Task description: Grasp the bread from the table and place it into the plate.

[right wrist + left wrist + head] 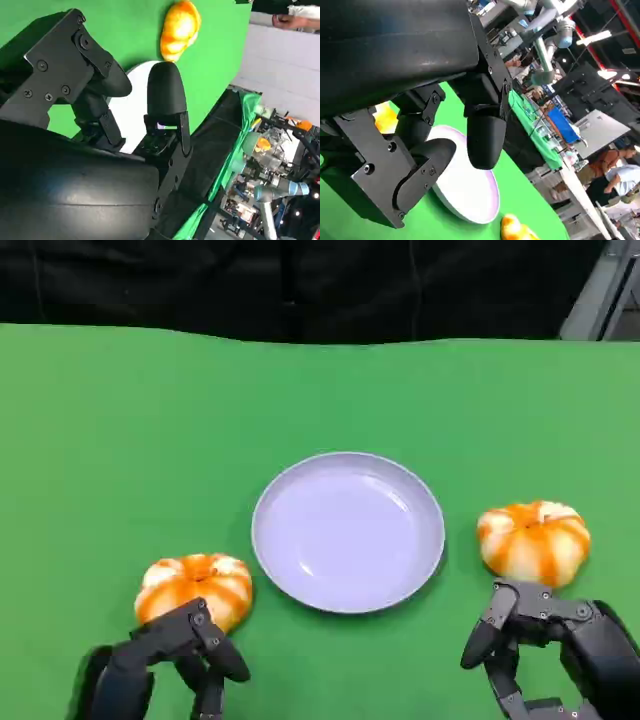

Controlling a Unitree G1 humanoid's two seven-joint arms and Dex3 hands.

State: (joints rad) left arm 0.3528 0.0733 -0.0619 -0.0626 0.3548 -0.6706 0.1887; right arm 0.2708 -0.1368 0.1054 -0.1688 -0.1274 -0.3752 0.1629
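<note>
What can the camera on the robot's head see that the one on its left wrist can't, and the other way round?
The head view alone takes in both black hands at once, the left hand just in front of the left bread roll and the right hand just in front of the right bread roll, neither holding anything. The left wrist view alone looks past the table into a workshop, with people and a grey robot arm. Both views share the green table, the pale plate with nothing on it, and both orange-striped rolls.
</note>
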